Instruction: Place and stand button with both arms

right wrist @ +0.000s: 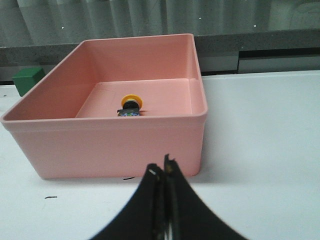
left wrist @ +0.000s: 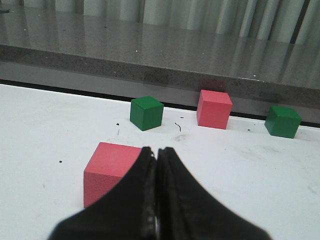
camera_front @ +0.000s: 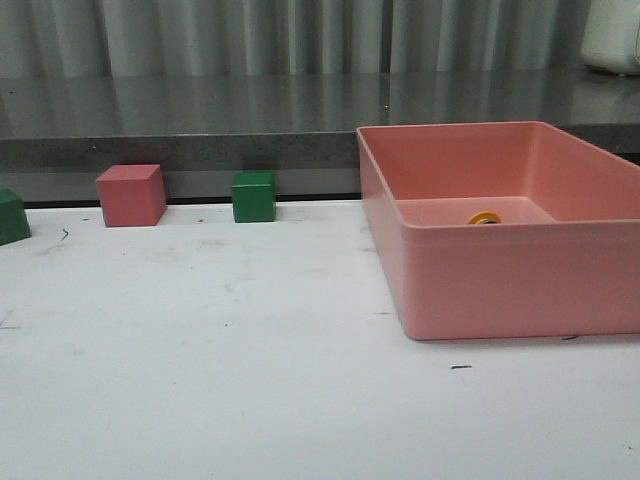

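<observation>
- A pink bin (camera_front: 500,270) sits on the right side of the white table (camera_front: 220,370), its tall walls rising well above the floor inside.
- The button (right wrist: 130,105) lies on the floor of the bin, yellow cap toward the far wall, dark base toward the near wall; bare bin floor surrounds it and it touches no wall.
- From the front, only the yellow cap shows over the near rim of the bin.
- The right gripper (right wrist: 163,171) hangs outside the bin, short of its near wall, with its two black fingers pressed together and nothing between them.
- The left gripper (left wrist: 156,155) is likewise closed and empty, above the table's left part, just short of a pink cube (left wrist: 110,170).
- Beyond that cube, along the table's far edge under a grey ledge (left wrist: 150,60), stand a green cube (left wrist: 146,113), a second pink cube (left wrist: 214,108) and another green cube (left wrist: 283,121), each apart from the others.
- A wide stretch of bare table lies in front of the bin and to its left, marked only by small dark scuffs.
</observation>
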